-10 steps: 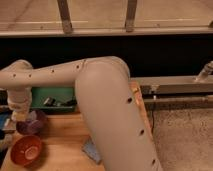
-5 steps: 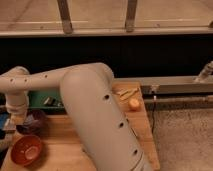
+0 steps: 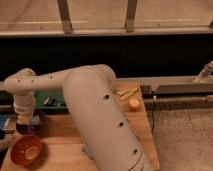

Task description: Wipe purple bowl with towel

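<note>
The purple bowl sits at the left end of the wooden table, partly covered by my wrist. My gripper hangs straight down over the bowl's left part, at the end of the thick cream arm that crosses the middle of the view. A small pale wad, the towel, shows at the gripper's lower end, just above the inside of the bowl. The fingers themselves are hidden behind the wrist and the cloth.
An orange-red bowl stands in front of the purple one, near the table's front left corner. A green tray lies behind the arm. An orange fruit and yellowish sticks lie at the back right. A blue object sits at the left edge.
The arm's elbow has swung left and toward the camera, uncovering the orange fruit. The gripper has stayed over the purple bowl, shifting only slightly.
</note>
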`<move>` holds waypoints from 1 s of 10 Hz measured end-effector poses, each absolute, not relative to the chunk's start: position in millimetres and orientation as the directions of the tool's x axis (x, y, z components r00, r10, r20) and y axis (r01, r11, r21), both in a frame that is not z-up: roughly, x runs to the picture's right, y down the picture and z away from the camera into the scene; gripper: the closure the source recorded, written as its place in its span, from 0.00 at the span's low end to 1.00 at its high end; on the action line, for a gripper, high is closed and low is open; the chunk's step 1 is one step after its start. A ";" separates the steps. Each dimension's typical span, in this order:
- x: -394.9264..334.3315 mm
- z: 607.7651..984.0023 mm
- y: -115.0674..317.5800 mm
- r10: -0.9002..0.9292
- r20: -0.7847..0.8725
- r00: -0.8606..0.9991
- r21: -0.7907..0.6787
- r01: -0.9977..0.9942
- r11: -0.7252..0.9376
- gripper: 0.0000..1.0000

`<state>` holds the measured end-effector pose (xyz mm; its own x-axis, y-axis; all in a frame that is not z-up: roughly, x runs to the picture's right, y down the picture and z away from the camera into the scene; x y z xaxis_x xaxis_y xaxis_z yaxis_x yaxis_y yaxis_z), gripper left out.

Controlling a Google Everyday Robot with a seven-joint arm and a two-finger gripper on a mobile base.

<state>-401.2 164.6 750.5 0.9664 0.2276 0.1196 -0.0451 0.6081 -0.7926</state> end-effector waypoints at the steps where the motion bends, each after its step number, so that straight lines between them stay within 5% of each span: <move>1: -391.2 753.5 162.4 0.250 0.098 0.963 -0.792 -0.077 0.605 1.00; 10: -437.3 775.7 135.3 0.213 0.149 0.966 -0.768 -0.023 0.640 1.00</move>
